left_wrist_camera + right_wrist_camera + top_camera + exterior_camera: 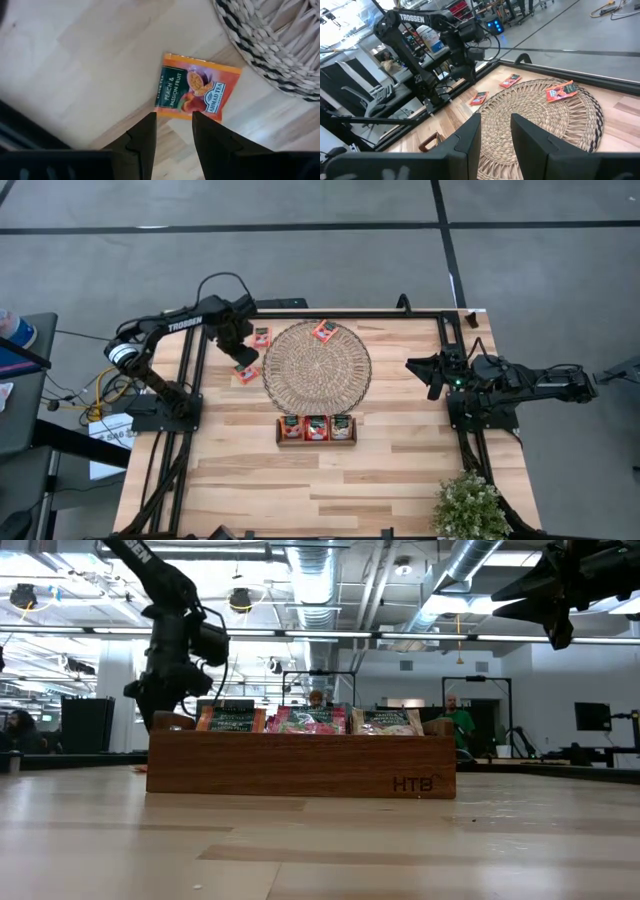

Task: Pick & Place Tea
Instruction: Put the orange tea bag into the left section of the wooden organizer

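Left hand (172, 131) hovers, seemingly open, above sachet (192, 92) on table (75, 60).

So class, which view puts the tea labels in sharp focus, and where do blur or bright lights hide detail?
Left wrist view: the sachet label reads sharply, while the left gripper fingers are soft. Low view: ceiling lights glare, the near table is blurred, and the left arm is silhouetted. High view: even light, but the tray sachets are too small to read.
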Controlling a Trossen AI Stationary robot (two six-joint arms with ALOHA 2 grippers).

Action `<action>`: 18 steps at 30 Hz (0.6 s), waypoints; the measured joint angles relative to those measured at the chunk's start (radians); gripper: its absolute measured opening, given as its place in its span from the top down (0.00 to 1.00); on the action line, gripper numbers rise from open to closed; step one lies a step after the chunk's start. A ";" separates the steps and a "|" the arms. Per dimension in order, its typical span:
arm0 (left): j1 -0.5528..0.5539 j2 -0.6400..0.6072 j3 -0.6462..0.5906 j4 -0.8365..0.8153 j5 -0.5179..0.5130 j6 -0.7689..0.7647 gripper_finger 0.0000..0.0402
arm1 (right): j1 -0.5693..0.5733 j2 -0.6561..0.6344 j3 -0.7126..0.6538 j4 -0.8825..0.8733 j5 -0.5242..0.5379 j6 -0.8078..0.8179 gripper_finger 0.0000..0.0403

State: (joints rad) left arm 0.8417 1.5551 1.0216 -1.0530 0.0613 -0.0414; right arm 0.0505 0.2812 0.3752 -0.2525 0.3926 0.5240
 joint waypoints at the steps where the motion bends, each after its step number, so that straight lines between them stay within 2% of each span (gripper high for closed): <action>1: 0.000 0.000 -0.006 0.015 0.001 0.000 0.71 | 0.000 0.000 0.000 0.000 0.000 0.000 0.76; 10: 0.003 0.010 -0.009 0.115 0.002 -0.029 0.71 | 0.000 0.000 0.000 0.000 0.000 0.000 0.76; 18: 0.016 0.136 -0.009 0.066 0.039 -0.036 0.71 | 0.000 0.000 0.000 0.000 0.000 0.000 0.76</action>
State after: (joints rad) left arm 0.8577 1.6915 1.0122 -0.9870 0.1006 -0.0772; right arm 0.0505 0.2812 0.3752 -0.2526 0.3922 0.5240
